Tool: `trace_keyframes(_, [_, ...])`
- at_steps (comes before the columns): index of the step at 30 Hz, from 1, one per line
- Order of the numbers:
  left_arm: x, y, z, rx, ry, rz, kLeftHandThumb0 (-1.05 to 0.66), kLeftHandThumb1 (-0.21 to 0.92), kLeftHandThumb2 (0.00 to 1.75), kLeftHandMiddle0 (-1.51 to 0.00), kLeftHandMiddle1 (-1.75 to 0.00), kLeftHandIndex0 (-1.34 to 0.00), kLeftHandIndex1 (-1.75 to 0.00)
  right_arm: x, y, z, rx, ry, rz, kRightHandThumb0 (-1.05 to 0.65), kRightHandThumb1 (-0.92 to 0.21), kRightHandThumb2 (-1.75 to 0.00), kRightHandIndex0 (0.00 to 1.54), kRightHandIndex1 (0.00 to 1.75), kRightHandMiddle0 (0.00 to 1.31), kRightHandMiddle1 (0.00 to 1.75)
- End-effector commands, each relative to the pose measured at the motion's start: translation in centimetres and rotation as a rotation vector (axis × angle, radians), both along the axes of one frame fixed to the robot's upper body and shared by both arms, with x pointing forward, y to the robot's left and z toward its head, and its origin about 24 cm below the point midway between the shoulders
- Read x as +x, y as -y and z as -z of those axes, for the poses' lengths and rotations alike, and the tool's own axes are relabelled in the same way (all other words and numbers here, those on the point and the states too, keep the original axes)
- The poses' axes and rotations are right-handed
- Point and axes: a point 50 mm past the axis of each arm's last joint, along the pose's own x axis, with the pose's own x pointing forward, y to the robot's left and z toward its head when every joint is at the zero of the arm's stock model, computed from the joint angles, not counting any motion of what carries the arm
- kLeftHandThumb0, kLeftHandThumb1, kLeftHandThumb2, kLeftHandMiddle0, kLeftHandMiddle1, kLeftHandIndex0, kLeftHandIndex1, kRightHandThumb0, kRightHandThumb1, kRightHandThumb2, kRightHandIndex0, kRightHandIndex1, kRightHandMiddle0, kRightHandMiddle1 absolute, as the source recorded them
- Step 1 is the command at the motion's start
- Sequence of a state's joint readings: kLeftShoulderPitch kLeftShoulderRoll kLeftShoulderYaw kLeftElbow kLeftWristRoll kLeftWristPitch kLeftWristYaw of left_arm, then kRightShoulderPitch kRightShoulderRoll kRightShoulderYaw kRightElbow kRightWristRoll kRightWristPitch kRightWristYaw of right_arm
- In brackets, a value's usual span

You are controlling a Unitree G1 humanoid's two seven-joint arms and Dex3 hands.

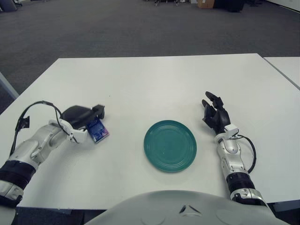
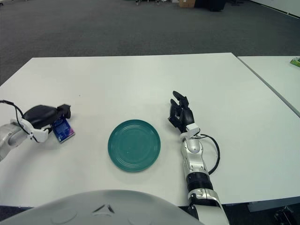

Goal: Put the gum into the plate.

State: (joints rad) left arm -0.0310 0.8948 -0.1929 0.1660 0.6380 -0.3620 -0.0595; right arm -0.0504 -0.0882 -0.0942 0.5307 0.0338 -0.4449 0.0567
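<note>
On the white table (image 1: 154, 84) in the left eye view, a teal plate (image 1: 170, 145) lies flat near the front edge, bare. Left of it and well apart, the left hand (image 1: 84, 117) is curled over the top of a blue gum packet (image 1: 98, 131), its dark fingers (image 1: 97, 111) on the packet's upper end; whether the packet is lifted off the table cannot be told. Right of the plate, near but not touching it, the right hand (image 1: 214, 114) stands with fingers up and loosely spread, holding nothing.

From the right eye view, the same layout appears: the left hand (image 2: 44, 115) clasps the gum packet (image 2: 63, 130) at the far left, the plate (image 2: 134, 145) sits at centre, and the right hand (image 2: 181, 113) shows just beyond the plate's right rim, fingers relaxed. A second table (image 2: 276, 79) adjoins on the right.
</note>
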Motion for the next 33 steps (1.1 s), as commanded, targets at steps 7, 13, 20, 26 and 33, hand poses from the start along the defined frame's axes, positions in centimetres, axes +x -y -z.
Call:
trace_keyframes(7, [1.1,1.7,-3.8,-0.19,0.177,-0.005,0.0,0.11,1.52,-0.81,-1.62,-0.55,-1.75,-5.8,1.5,6.0,0.003,-0.329,0.055,-0.74,-0.92,-0.87,0.32,0.01,0.0,0.56])
trace_keyframes(13, [1.5,2.8,-5.1,-0.257,0.209,0.018,0.0,0.15,1.48,-0.76,-1.64,-0.52,-1.75,-5.7,1.5,6.1,0.0,-0.34,0.054,-0.75,-0.92,-0.87,0.33,0.01,0.0,0.57])
trace_keyframes(20, [1.7,3.5,-6.0,-0.284,0.212,0.053,0.0,0.17,1.47,-0.74,-1.66,-0.51,-1.75,-5.7,1.4,6.1,-0.002,-0.344,0.055,-0.75,-0.92,-0.87,0.33,0.01,0.0,0.57])
trace_keyframes(26, [1.7,4.1,-6.2,-0.302,0.197,0.066,0.0,0.17,1.47,-0.73,-1.67,-0.51,-1.75,-5.7,1.3,6.2,0.002,-0.345,0.058,-0.75,-0.92,-0.86,0.32,0.0,0.0,0.56])
trace_keyframes(33, [1.3,6.7,-6.6,-0.317,0.191,0.119,0.0,0.18,1.46,-0.73,-1.67,-0.5,-1.75,-5.7,1.4,6.3,0.0,-0.343,0.061,-0.73,-0.92,-0.86,0.31,0.0,0.0,0.56])
